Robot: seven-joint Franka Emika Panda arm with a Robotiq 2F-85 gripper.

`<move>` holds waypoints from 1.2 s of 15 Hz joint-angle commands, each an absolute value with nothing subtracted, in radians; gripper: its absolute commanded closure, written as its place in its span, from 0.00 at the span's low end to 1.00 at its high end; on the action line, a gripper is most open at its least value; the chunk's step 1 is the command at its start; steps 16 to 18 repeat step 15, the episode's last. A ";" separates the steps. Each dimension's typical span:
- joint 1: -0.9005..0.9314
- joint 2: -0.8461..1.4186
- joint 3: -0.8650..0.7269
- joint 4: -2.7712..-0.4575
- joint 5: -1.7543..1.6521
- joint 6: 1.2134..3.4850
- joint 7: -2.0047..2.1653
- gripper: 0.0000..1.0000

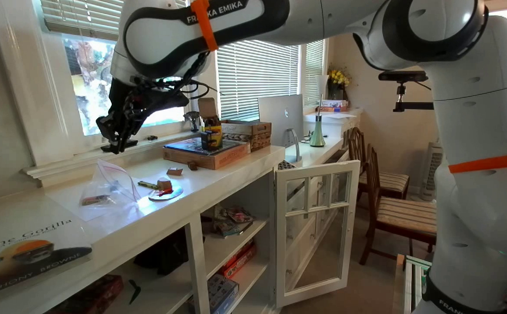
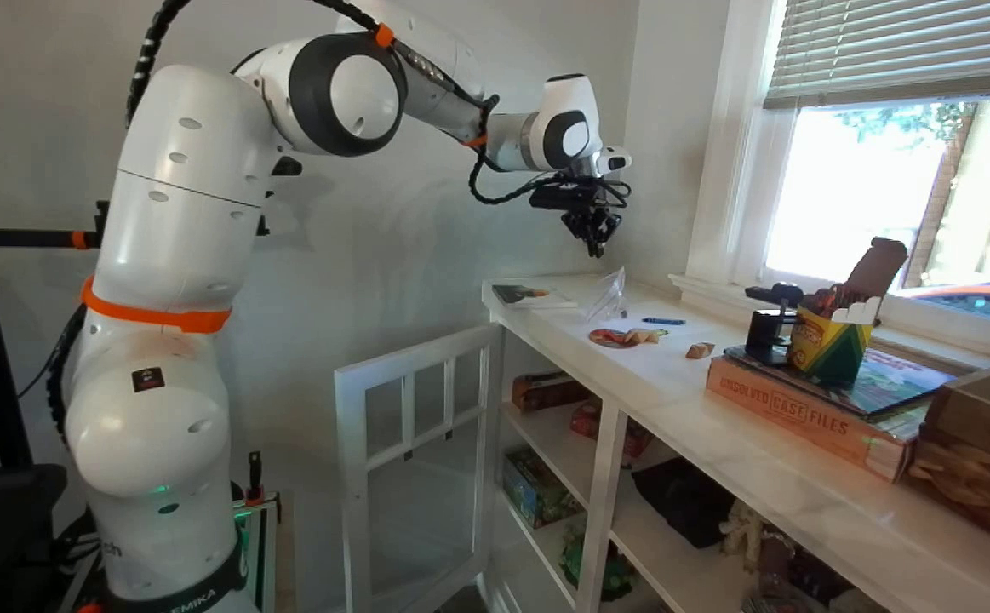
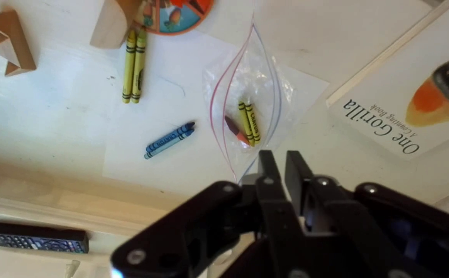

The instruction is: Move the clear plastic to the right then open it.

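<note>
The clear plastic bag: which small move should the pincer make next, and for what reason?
I would probably raise the pincer a little. In the wrist view, the bag already gapes, its pink and blue edges apart, so opening looks done; the fingers stand narrowly parted, holding nothing, and going lower might push the bag shut.

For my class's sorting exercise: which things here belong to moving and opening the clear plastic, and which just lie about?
Belongs to the job:
clear zip-top bag
jaws, slightly apart

Just lying about:
One Gorilla book
two blue crayons
black remote control
Unsolved Case Files box
crayon box
</note>
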State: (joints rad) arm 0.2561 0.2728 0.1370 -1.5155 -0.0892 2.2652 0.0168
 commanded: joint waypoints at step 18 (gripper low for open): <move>0.245 0.183 0.146 -1.548 -0.103 2.052 0.198 0.00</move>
